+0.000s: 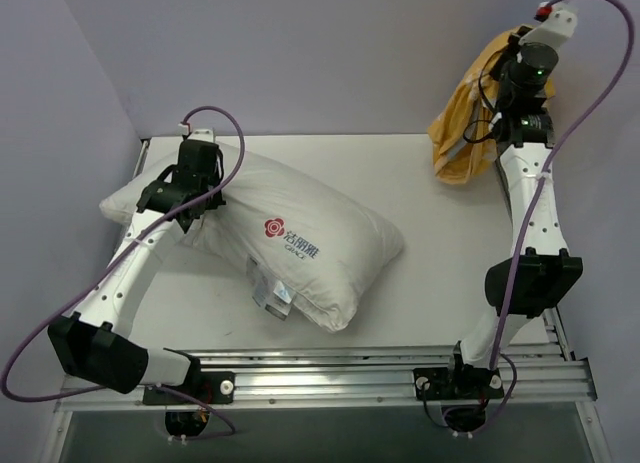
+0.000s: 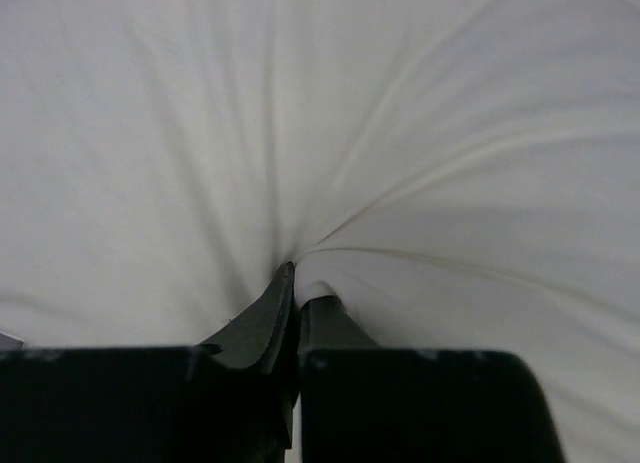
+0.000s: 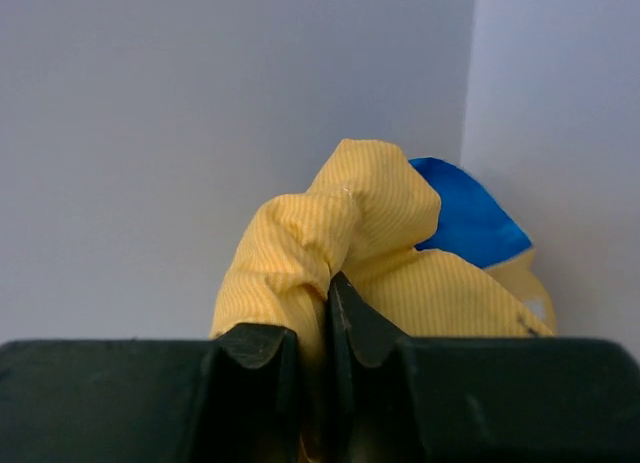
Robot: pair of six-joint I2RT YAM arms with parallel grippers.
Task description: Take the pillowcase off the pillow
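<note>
The white pillow [image 1: 300, 233] lies bare on the table, its red flower logo [image 1: 275, 226] facing up. My left gripper [image 1: 200, 208] is at the pillow's left end. In the left wrist view it [image 2: 297, 283] is shut on a pinch of the pillow [image 2: 400, 133], whose cloth creases toward the tips. The pillowcase [image 1: 462, 133] hangs bunched at the back right, off the pillow, orange-yellow side outward. My right gripper [image 1: 505, 53] holds it raised. In the right wrist view this gripper [image 3: 325, 293] is shut on a yellow fold of the pillowcase [image 3: 300, 243], with a blue patch [image 3: 465, 218] behind.
The white table [image 1: 430, 243] is walled at the back and left. A metal rail [image 1: 330, 368] with both arm bases runs along the near edge. A small tag [image 1: 268, 293] sticks out at the pillow's near edge. The pillowcase's lower end hangs at the table's back right corner.
</note>
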